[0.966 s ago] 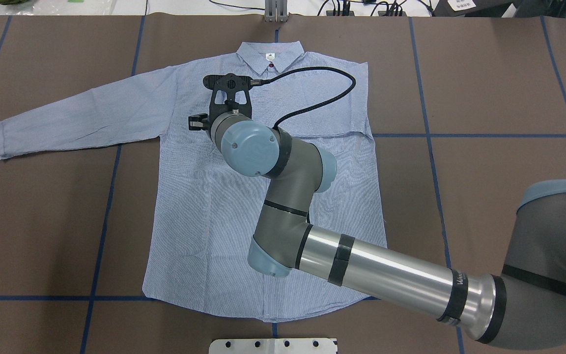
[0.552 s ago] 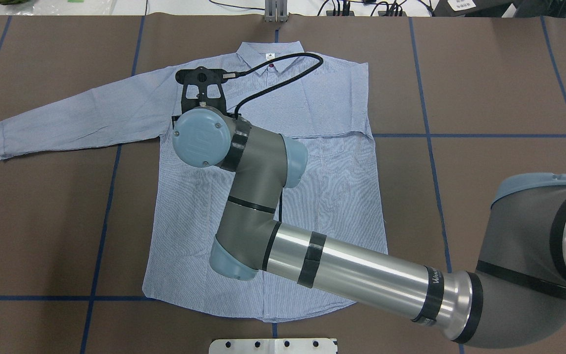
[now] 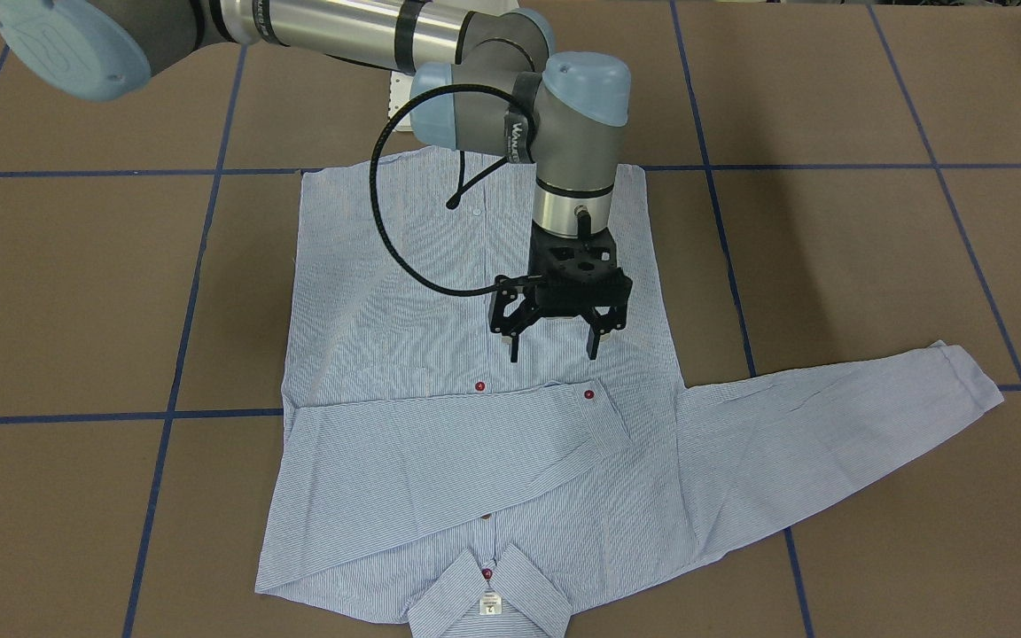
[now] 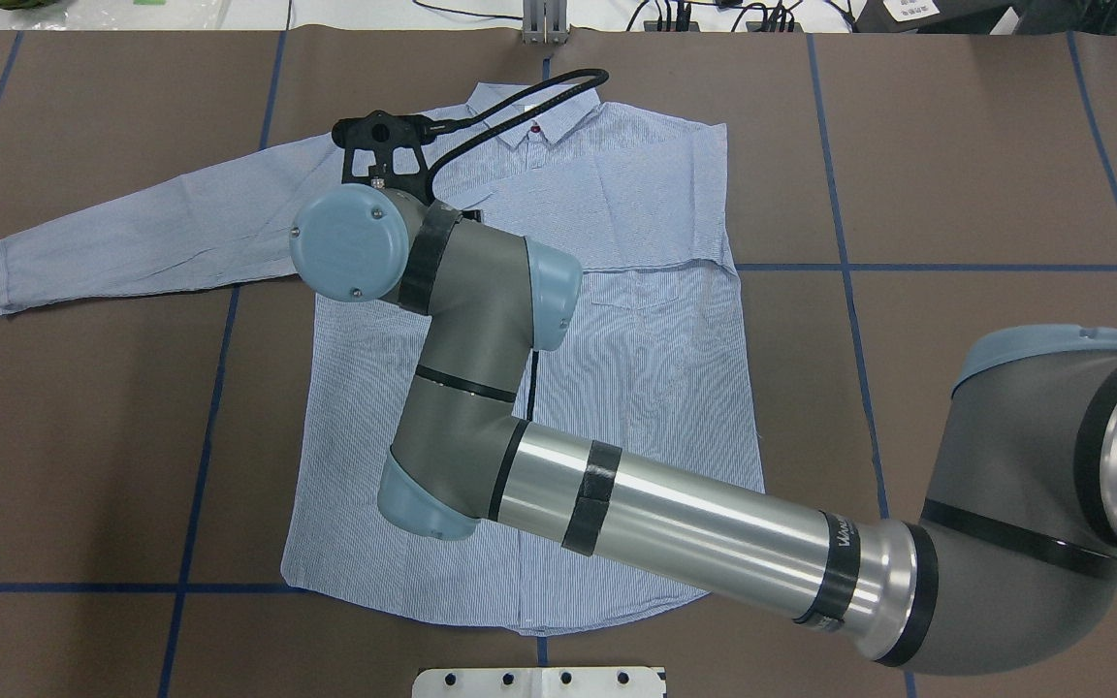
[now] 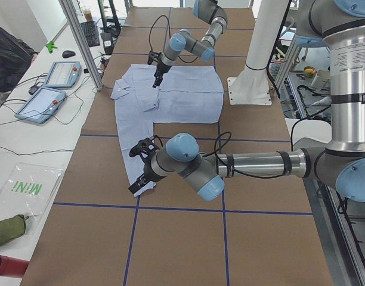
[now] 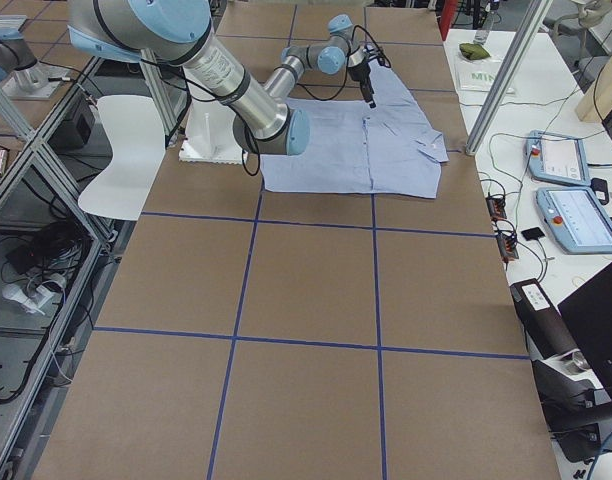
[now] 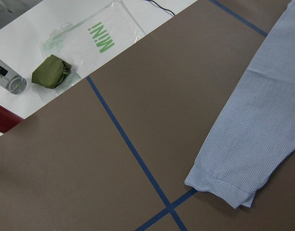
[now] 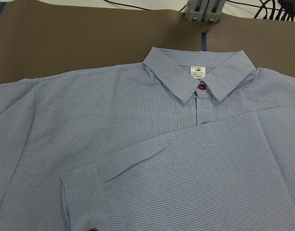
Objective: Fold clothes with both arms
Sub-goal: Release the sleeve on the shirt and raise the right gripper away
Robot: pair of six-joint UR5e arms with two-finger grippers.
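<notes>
Striped shirt [image 3: 475, 496] flat, mid-frame. I count one fold done: folded sleeve [image 3: 440, 443] lies across chest. Other sleeve [image 3: 830, 425] stretched toward right edge, not yet folded. Right gripper [image 3: 553, 354] over chest, fingers spread, empty. Left gripper [image 5: 135, 187] beside cuff [image 7: 220, 185]; it's open, empty. Body folds left, I judge.

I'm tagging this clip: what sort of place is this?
Probably a robotics lab or test cell: the right arm and left arm work over a brown-covered table marked with a blue tape grid, and teach pendants lie beside it.
</notes>
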